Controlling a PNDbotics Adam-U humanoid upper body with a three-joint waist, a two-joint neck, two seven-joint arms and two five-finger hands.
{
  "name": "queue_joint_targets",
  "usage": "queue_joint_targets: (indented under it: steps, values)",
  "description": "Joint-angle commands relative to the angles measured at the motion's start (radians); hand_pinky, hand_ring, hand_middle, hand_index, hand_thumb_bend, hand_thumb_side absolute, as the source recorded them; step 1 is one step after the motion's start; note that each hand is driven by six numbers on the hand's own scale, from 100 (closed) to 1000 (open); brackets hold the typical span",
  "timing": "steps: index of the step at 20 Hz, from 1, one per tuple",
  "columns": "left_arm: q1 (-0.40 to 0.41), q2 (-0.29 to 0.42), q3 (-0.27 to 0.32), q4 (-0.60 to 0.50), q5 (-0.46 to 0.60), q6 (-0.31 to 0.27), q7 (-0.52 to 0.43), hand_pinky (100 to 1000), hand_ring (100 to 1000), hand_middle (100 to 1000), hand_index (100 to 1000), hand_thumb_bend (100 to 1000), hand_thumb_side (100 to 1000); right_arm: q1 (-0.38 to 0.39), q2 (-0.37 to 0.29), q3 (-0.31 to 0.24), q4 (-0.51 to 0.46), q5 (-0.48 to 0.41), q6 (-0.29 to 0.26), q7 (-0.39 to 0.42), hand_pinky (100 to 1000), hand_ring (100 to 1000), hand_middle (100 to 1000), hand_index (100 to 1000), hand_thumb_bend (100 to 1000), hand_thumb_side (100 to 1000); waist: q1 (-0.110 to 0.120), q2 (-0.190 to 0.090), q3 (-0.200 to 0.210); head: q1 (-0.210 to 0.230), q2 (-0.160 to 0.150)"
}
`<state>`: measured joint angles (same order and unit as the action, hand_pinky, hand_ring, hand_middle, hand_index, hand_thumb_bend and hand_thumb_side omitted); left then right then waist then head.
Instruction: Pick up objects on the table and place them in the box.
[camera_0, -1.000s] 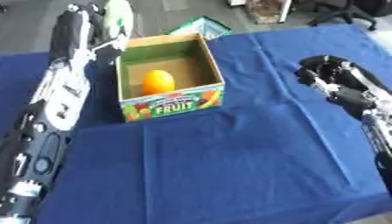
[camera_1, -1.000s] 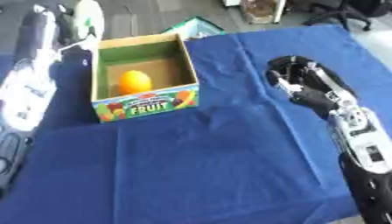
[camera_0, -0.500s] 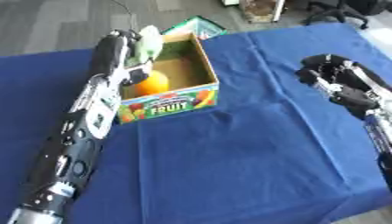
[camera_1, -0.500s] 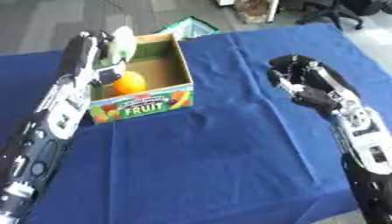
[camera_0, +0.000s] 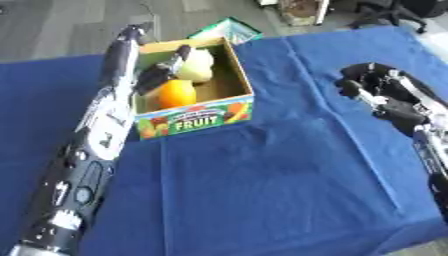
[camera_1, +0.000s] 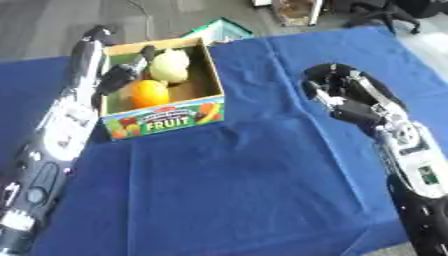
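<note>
Placement step: left hand (camera_0: 160, 75) reaches into the fruit box (camera_0: 199, 120), fingers spread, letting go of a pale round fruit (camera_0: 198, 65) beside the orange (camera_0: 176, 93). Right hand (camera_1: 341, 95) hovers over the blue-draped desk (camera_0: 262, 190), fingers curled, empty.

An open cardboard box (camera_0: 197, 117) printed "FRUIT" stands near the desk's far left corner. Inside lie an orange (camera_0: 176, 93) and, just behind it, a pale yellowish fruit (camera_0: 198, 65).
</note>
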<state>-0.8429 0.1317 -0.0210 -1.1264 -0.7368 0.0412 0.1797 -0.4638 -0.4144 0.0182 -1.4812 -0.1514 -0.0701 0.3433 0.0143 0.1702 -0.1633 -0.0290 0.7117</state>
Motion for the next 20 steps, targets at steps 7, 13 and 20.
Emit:
queue_joint_targets:
  steps: [7, 13, 20]
  values:
    - [0.086, 0.115, 0.068, -0.342, 0.519, 0.093, 0.000, 842, 633, 628, 801, 204, 701, 0.003, -0.020, -0.019, -0.010, 0.007, -0.001, -0.007, 765, 772, 612, 747, 283, 359, -0.007, -0.015, 0.048, -0.020, 0.007]
    - [0.235, 0.208, 0.098, -0.599, 0.746, 0.135, 0.012, 814, 593, 583, 777, 100, 601, 0.013, -0.025, -0.025, -0.016, 0.007, 0.000, -0.012, 765, 772, 612, 747, 283, 360, -0.004, -0.009, 0.081, -0.014, 0.011]
    - [0.419, 0.215, 0.156, -0.773, 0.808, 0.157, 0.002, 815, 585, 574, 774, 100, 613, 0.016, -0.026, -0.030, -0.032, 0.002, 0.001, -0.018, 765, 772, 611, 745, 280, 359, -0.003, 0.000, 0.109, 0.035, 0.013]
